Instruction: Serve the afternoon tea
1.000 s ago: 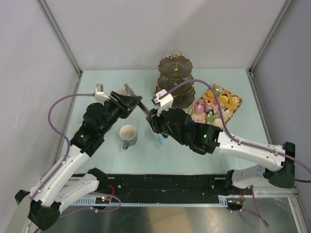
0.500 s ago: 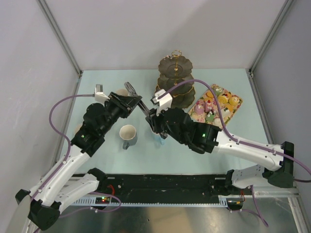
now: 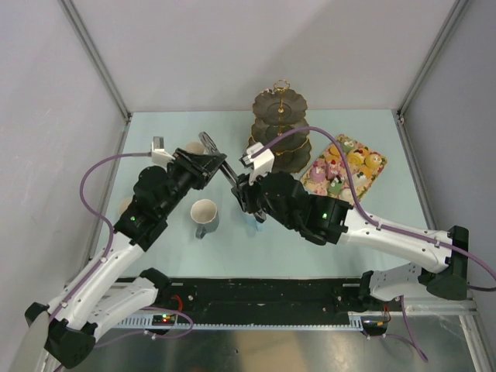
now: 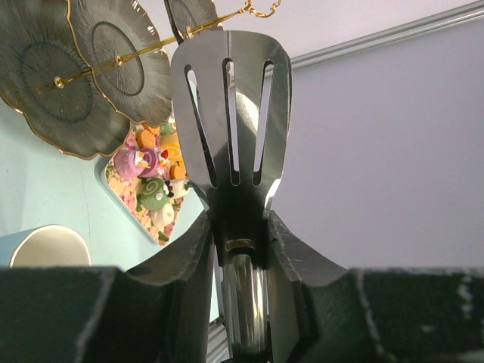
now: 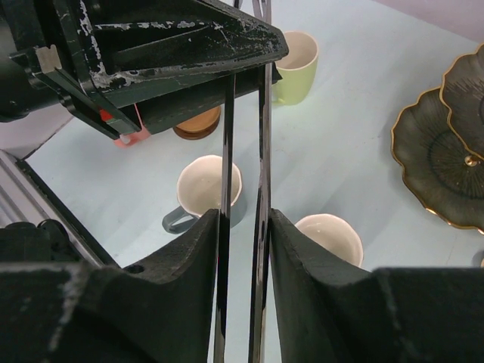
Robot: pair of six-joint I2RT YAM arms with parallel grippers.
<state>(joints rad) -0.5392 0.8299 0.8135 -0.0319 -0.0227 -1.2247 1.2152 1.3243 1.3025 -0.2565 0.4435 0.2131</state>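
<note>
Left tool (image 4: 240,227) and right tool (image 5: 243,227) both clamp your tongs (image 4: 214,113) (a handover, probably); cakes (image 3: 345,167) lie rightward, nearer the right tool.

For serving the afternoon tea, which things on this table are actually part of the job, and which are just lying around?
For the job: small cakes, three-tier stand, grey mug, yellow-green mug, blue mug, brown coaster, plus the serving tongs as the tool.
Just lying about: floral tray, only carrying the cakes.
</note>
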